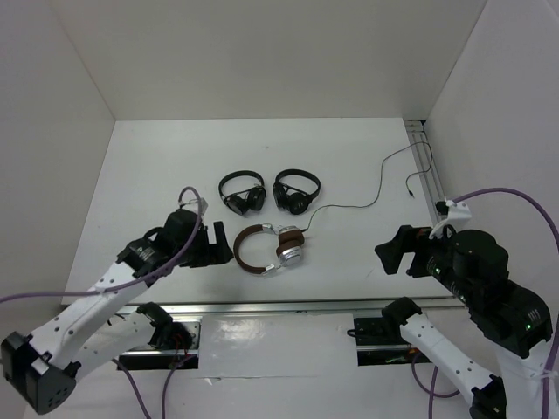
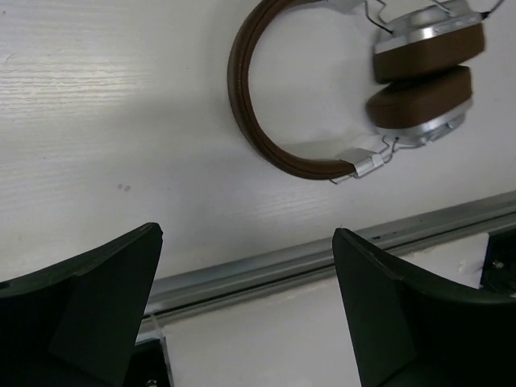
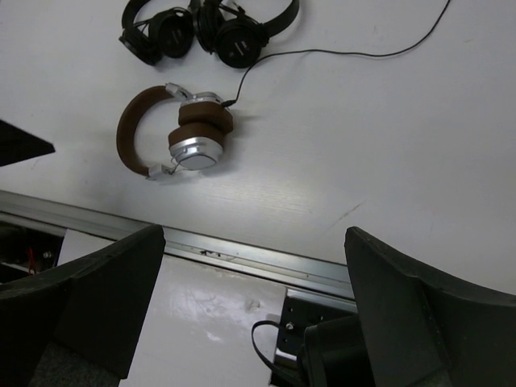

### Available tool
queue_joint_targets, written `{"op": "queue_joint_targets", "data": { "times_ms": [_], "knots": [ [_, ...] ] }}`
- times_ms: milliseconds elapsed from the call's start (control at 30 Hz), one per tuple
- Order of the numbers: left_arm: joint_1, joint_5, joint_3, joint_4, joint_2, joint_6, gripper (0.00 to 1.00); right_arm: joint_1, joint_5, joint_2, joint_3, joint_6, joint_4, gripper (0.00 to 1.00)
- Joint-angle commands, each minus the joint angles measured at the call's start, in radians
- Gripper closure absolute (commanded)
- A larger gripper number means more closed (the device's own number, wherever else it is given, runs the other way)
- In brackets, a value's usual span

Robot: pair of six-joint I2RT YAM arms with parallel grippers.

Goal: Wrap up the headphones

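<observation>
While reading the top view, find the headphones (image 1: 269, 249) flat on the bench (image 1: 349, 157) near its front edge, between the two arms yet far closer to the left one. Note the left gripper (image 1: 218, 247) just beside the bow of the brown headband, fingers spread wide and holding nothing. Note the right gripper (image 1: 390, 253) well apart on the other side, fingers equally spread and empty. Take the long axis as running left to right: bow toward the left fingers, earcups toward the right. From the left wrist, see them ahead and off to the right; from the right wrist, ahead and off to the left. Look closer: silver earcups turned in pad against pad, brown cushions close together, metal yokes at the headband's ends. Follow the thin black cable (image 3: 339, 53) from the earcups away toward the far right of the bench, loose and uncoiled, so count the wrapping as not begun. Keep apart the two black headphones (image 1: 297, 196) lying just behind.
</observation>
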Motion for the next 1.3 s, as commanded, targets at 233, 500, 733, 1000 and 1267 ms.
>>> {"op": "queue_joint_targets", "data": {
  "times_ms": [233,500,733,1000,1267],
  "knots": [
    [-0.009,-0.075,-0.070,0.417,0.375,-0.026,0.00,-0.006,-0.065,0.006,-0.047,-0.034,0.079,0.00],
    [-0.031,-0.170,-0.069,0.467,0.539,-0.052,0.05,-0.006,-0.074,-0.003,-0.057,-0.034,0.079,0.00],
    [-0.051,-0.206,-0.049,0.477,0.679,-0.061,0.22,-0.006,-0.074,-0.003,-0.057,-0.034,0.088,0.00],
    [-0.115,-0.241,-0.029,0.420,0.673,-0.083,0.88,-0.006,-0.074,-0.003,-0.057,-0.043,0.088,0.00],
    [-0.215,-0.270,0.089,0.155,0.500,-0.058,1.00,-0.006,-0.093,-0.003,-0.047,-0.044,0.108,0.00]
  ]
}}
